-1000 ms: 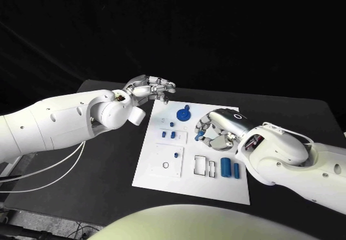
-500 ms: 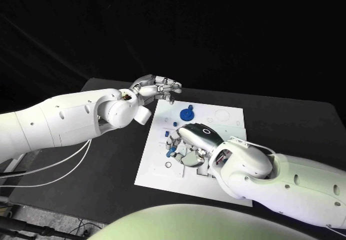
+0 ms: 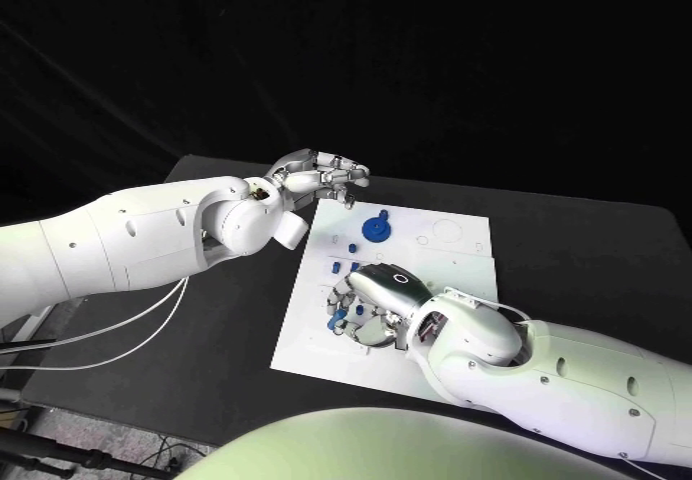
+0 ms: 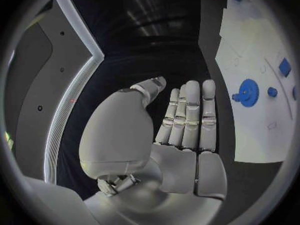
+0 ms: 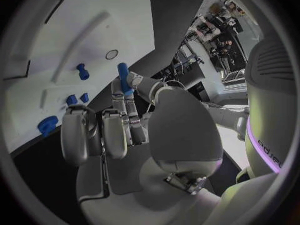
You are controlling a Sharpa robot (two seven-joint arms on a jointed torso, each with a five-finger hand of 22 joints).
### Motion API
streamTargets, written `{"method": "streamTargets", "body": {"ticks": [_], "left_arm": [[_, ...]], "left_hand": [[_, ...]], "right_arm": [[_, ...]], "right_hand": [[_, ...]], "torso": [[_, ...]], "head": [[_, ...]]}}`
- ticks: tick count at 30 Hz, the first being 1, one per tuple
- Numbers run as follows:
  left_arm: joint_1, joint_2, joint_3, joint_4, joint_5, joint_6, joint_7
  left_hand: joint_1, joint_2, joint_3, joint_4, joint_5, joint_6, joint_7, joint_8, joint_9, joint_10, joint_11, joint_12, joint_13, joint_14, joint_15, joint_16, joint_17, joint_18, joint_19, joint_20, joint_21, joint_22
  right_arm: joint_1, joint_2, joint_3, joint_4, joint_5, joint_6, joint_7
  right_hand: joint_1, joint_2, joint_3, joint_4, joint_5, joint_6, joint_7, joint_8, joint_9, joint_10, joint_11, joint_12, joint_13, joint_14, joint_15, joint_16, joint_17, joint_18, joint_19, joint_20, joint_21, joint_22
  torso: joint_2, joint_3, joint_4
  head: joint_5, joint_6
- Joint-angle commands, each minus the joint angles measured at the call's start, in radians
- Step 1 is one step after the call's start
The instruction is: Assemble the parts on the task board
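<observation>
The right hand (image 3: 378,300) hangs over the white board (image 3: 454,262), pinching a blue peg (image 5: 124,77) at its fingertips. The left hand (image 3: 320,176) hovers beyond the board's far corner, half curled and empty. A blue gear (image 3: 374,228) stands on the board.

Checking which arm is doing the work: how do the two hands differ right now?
The left hand holds nothing, fingers partly bent; the right hand pinches a blue peg. In the head view the left hand hovers off the task board, at its far corner; the right hand is over the board's middle. Both are silver.
</observation>
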Motion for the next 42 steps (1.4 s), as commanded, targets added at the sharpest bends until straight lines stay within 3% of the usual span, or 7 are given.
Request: {"method": "streamTargets", "body": {"ticks": [1,24,31,42], "left_arm": [[0.001,0.003,0.001,0.001,0.004,0.019,0.006],[0.001,0.000,0.000,0.001,0.004,0.020,0.005],[0.001,-0.002,0.000,0.002,0.004,0.020,0.004],[0.001,-0.003,0.000,0.004,0.004,0.023,0.001]], "left_hand": [[-0.007,0.007,-0.002,-0.007,-0.005,-0.005,0.000,0.004,0.001,-0.004,-0.002,0.006,0.000,-0.003,0.000,-0.002,-0.001,0.018,0.003,0.003,-0.003,-0.001],[-0.008,0.007,-0.002,-0.007,-0.005,-0.006,0.001,0.004,0.001,-0.004,-0.002,0.007,-0.001,-0.004,0.000,-0.002,-0.001,0.018,0.003,0.003,-0.005,-0.001],[-0.008,0.007,-0.002,-0.007,-0.005,-0.006,0.001,0.004,0.001,-0.004,-0.002,0.007,-0.001,-0.004,0.000,-0.002,-0.001,0.018,0.003,0.003,-0.005,-0.001],[0.004,0.015,0.008,-0.014,0.009,-0.006,0.000,0.007,0.003,-0.007,-0.002,0.010,-0.002,-0.007,-0.001,-0.003,-0.003,0.018,0.005,0.003,-0.010,-0.002]], "right_arm": [[-0.006,0.005,-0.001,-0.008,-0.021,0.030,0.011],[-0.011,-0.001,-0.002,-0.026,-0.079,0.108,-0.018],[-0.011,0.001,-0.002,-0.026,-0.111,0.110,-0.033],[-0.013,0.022,-0.004,-0.025,-0.137,0.101,-0.030]], "right_hand": [[0.007,0.015,0.007,0.002,0.006,-0.005,0.004,0.001,-0.001,0.023,-0.022,0.000,0.001,0.039,-0.004,0.002,-0.001,-0.003,0.027,-0.005,-0.003,0.207],[-0.003,0.011,0.004,0.002,0.002,-0.008,0.004,0.002,0.003,0.021,-0.020,-0.003,0.003,0.039,-0.002,0.002,-0.002,-0.003,0.026,-0.004,-0.005,0.206],[-0.004,0.010,0.004,0.001,0.002,-0.008,0.004,0.002,0.004,0.021,-0.020,-0.004,0.003,0.039,-0.002,0.002,-0.003,-0.003,0.025,-0.004,-0.006,0.206],[-0.049,-0.025,-0.008,0.005,0.017,-0.049,0.015,-0.020,0.001,-0.011,-0.006,-0.027,0.004,0.037,0.009,0.001,-0.009,-0.002,0.022,0.006,-0.011,0.205]], "torso": [[-0.001,0.0007,-0.0014],[0.000,-0.0001,-0.0011],[0.000,0.0000,-0.0009],[0.000,-0.0006,-0.0002]], "head": [[0.002,0.000],[0.002,0.000],[0.003,0.000],[0.000,0.000]]}}
